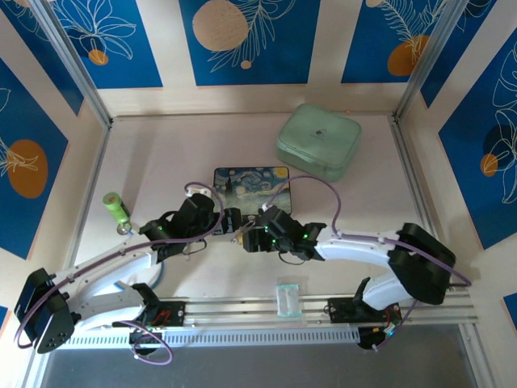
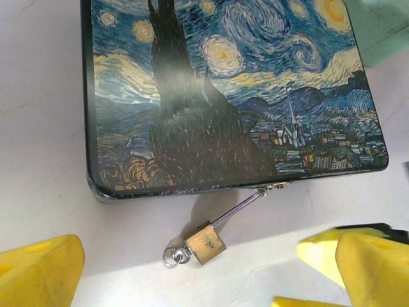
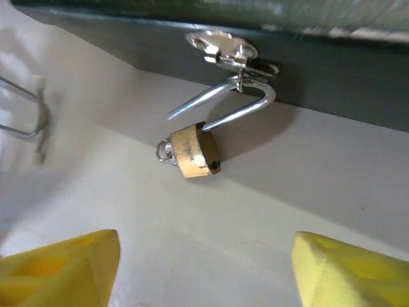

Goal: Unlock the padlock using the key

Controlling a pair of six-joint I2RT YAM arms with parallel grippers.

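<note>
Noted padlock (image 3: 192,151) on bench (image 2: 45,128) at near edge of box (image 2: 211,96), shackle (image 3: 246,109) open, hooked through latch (image 3: 223,46). Found left end effector (image 2: 190,275) and right end effector (image 3: 206,256) spread wide, empty.

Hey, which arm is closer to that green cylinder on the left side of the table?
Left. The green cylinder lies right beside the forearm of the left arm; the right arm reaches in from the right side, well away from it.

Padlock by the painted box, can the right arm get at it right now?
Probably yes: the padlock rests on bare table, hooked on the latch, straight ahead of the open right gripper, with nothing between them.
</note>
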